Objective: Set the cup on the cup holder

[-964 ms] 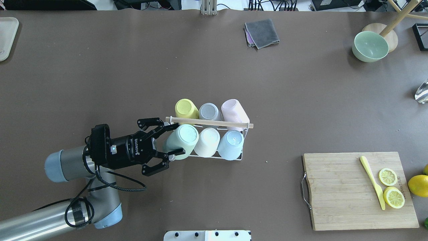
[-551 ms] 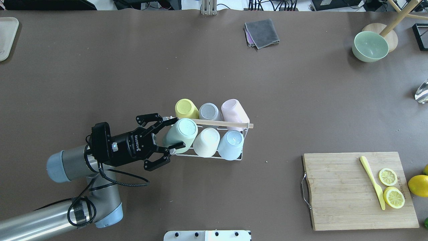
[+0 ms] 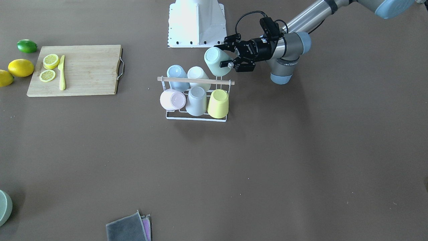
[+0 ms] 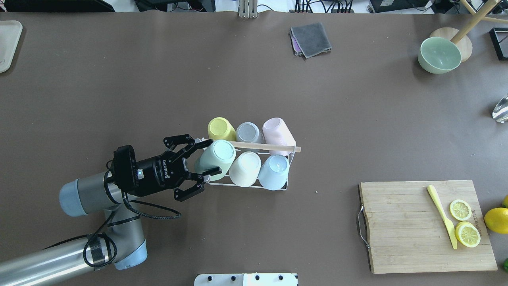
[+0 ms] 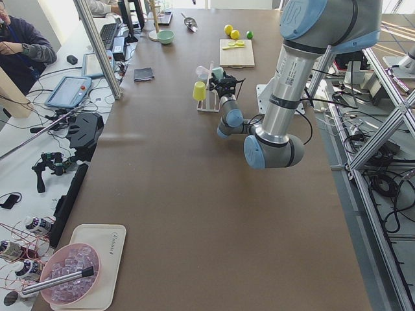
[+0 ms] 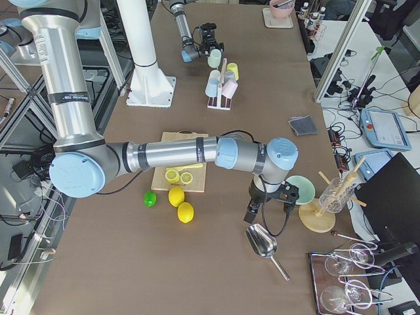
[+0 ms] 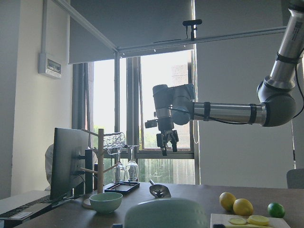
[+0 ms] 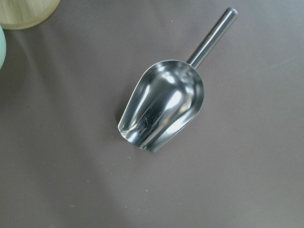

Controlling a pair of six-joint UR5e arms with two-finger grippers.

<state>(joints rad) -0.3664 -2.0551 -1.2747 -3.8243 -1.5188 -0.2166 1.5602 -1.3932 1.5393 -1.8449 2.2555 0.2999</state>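
The cup holder (image 4: pixel 274 148), a white wire rack with a wooden top bar, stands mid-table and also shows in the front-facing view (image 3: pixel 195 80). It carries yellow (image 4: pixel 220 128), grey (image 4: pixel 248 132), pink (image 4: pixel 278 133), cream (image 4: pixel 246 167) and blue (image 4: pixel 274 166) cups. My left gripper (image 4: pixel 213 158) is shut on a mint-green cup (image 4: pixel 217 155), held tilted with its base up over the rack's near-left corner, against the end of the bar. In the front-facing view the cup (image 3: pixel 217 62) sits above the rack, with the gripper (image 3: pixel 225 55) around it. My right gripper (image 6: pixel 268 200) hangs far off to the right; it is open.
A cutting board (image 4: pixel 405 222) with lemon slices and a yellow knife lies at the near right. A green bowl (image 4: pixel 439 55) and a grey cloth (image 4: pixel 310 39) lie at the far side. A metal scoop (image 8: pixel 164 111) lies under the right wrist.
My left gripper has carried the mint-green cup a little away from the robot, toward the wooden bar, and has turned slightly. The other cups and the rack have not moved.
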